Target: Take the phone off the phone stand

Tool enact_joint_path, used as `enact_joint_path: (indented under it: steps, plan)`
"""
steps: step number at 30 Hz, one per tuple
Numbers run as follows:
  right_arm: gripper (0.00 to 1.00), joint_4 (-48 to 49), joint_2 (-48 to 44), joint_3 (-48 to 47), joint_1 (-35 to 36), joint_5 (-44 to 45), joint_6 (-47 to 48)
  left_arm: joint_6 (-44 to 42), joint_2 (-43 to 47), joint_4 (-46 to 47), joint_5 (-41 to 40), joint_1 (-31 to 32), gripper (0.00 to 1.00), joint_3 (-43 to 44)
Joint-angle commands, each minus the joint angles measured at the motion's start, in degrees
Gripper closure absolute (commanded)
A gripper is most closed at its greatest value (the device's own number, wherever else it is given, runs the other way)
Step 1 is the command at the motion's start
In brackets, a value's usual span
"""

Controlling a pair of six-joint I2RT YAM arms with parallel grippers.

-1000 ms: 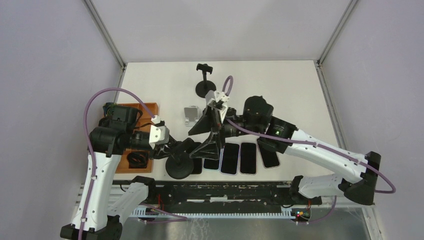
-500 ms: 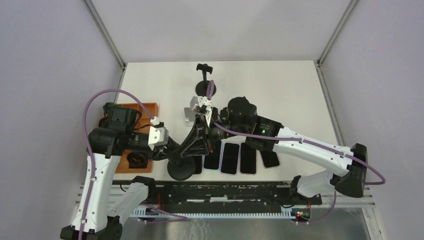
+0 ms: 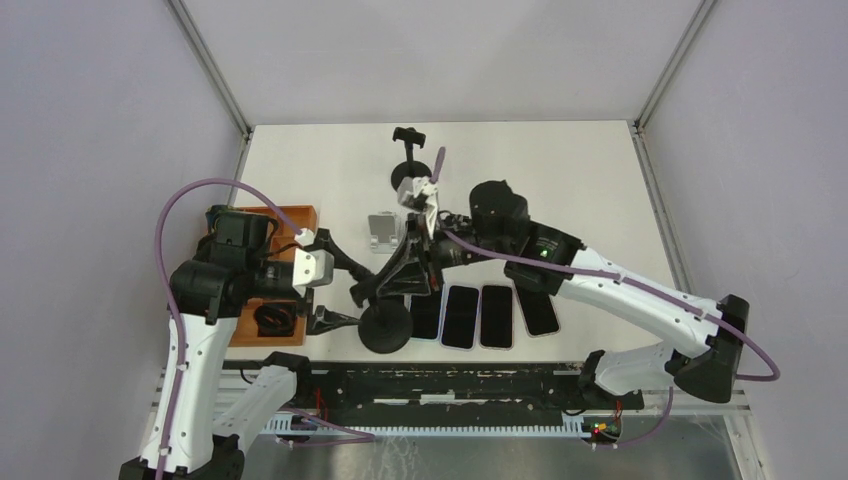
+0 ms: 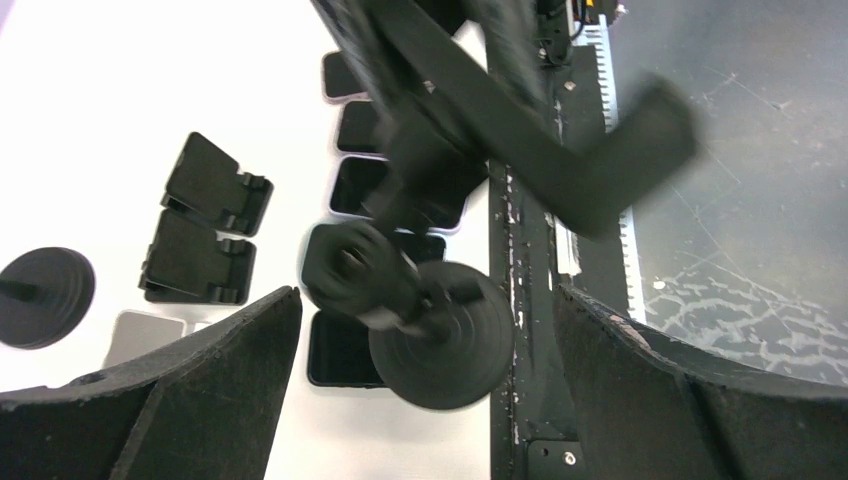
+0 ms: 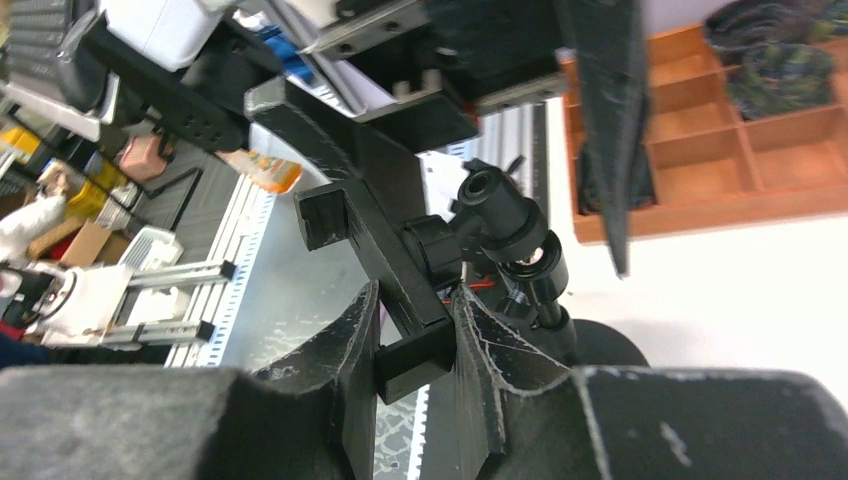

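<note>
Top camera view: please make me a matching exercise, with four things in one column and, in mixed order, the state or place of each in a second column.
Things
1. left gripper
2. right gripper
3. wooden tray
4. phones

States or places
A. flat in a row near the arms
B. jaws wide open
C. at the left edge of the table
D. jaws closed on the phone stand

Pairs: 1-B, 2-D, 3-C, 4-A
</note>
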State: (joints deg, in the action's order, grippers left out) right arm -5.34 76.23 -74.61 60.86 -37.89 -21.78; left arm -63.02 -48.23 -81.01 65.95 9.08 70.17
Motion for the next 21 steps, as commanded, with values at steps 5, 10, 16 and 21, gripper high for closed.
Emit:
enact_joint_path:
  steps: [5,10,16,21]
  plan:
    - [1.0,-1.92,-10.59,-5.74,-16.77,4.27,0.68,19.56,2.26,16.45,-4.05,0.06,0.0,2.52]
    - [1.0,-8.69,-9.26,-9.74,-26.96,9.21,6.08,24.8,1.05,18.65,-8.16,0.06,0.0,4.26]
    - [1.0,-3.63,-3.28,-9.17,-39.12,8.22,5.9,27.68,0.58,18.0,-10.55,0.06,0.0,4.66]
    - [1.0,1.74,3.62,-9.74,-46.01,7.73,5.5,29.8,1.19,19.55,-14.01,0.06,0.0,3.07]
